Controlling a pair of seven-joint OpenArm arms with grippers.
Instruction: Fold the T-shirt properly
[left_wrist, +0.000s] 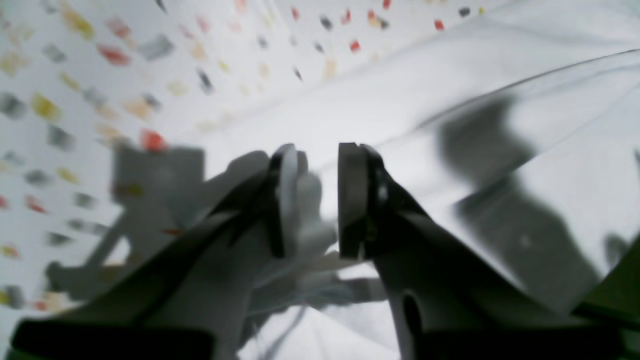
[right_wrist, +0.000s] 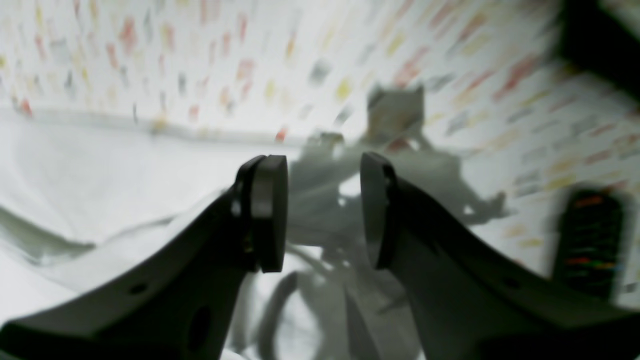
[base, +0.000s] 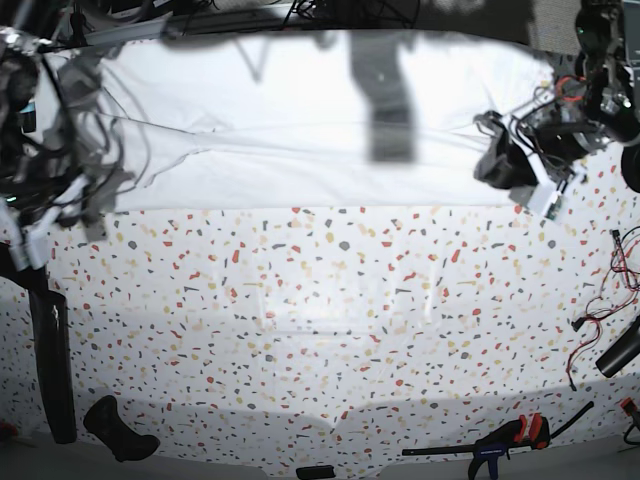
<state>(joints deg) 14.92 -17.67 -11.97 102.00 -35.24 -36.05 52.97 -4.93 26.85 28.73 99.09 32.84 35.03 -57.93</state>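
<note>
The T-shirt (base: 300, 140) is lying spread across the far side of the bench (base: 320, 330). It is handling as light, limp, wrinkle-prone cloth. The left gripper (left_wrist: 315, 200) is moving above the cloth, nothing between its jaws. The right gripper (right_wrist: 324, 210) is moving with jaws apart, empty, cloth just beside it. Hems and corners are offering the surest hold.

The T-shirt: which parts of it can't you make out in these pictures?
- Base view: the T-shirt shows no clear collar or sleeves; one end lies behind the right arm's cables.
- Left wrist view: the left gripper's jaws hide part of the cloth.
- Right wrist view: only a blurred strip of cloth, cut off by the frame's left edge.
</note>
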